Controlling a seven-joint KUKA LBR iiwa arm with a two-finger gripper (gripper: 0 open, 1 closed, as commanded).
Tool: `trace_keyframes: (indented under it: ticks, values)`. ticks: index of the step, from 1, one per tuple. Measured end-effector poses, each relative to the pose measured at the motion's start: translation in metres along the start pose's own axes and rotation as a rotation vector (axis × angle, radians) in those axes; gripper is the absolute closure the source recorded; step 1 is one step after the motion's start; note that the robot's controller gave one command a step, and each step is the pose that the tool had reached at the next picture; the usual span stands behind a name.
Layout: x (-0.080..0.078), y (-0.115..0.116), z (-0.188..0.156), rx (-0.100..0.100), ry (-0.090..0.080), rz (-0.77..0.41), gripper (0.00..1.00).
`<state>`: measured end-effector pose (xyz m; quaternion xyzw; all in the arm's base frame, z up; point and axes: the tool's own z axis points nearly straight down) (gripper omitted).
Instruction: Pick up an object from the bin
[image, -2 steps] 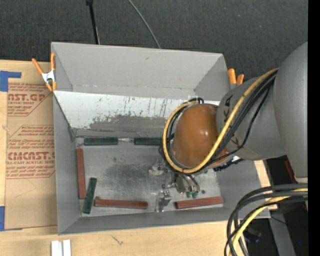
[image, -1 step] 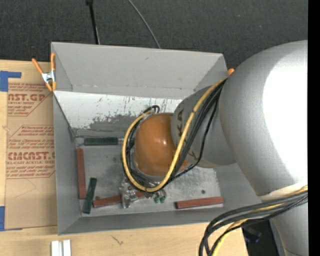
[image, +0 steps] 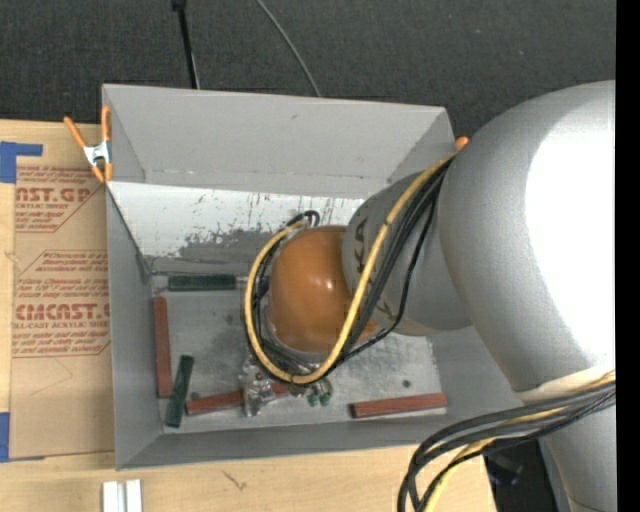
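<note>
In the grey bin (image: 270, 140), your gripper (image: 255, 392) is at the right end of a red-brown stick (image: 213, 404) lying left-to-right; apart or clamped, you cannot tell.

Lit from overhead, moderately bright and fairly even. Washed nearly white with broad soft glare along the pale arm casing (image: 540, 230) at right. Glossy, with a dull highlight, on the orange wrist cover (image: 305, 285). Shadowed beneath it across the floor of the grey metal bin (image: 205, 325); lighter on the far wall. Dark beyond the rim at top.
</note>
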<state>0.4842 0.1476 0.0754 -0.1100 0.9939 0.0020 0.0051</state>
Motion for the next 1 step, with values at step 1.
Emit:
trace_keyframes:
  ticks: [1]
  values:
    - [-0.0167, 0.0132, -0.1625, 0.002, 0.006, -0.040, 1.00]
